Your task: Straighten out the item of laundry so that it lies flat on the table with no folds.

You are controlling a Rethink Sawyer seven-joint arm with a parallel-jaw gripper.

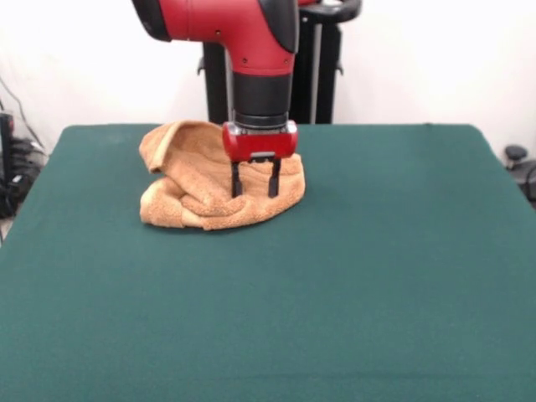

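the gripper (255,180) hangs straight down from the arm (251,42) in the upper middle of the frame, its two dark fingers (236,179) spread apart with a clear gap and nothing between them. they sit in front of the right part of the towel (209,180), probably lined up over a fold so the jaws can close on a loose layer and pull it outward. the towel lies left of centre in the upper half, on the table (335,293). it is orange-tan, crumpled into a thick lump with rolled edges and overlapping folds, far from flat.
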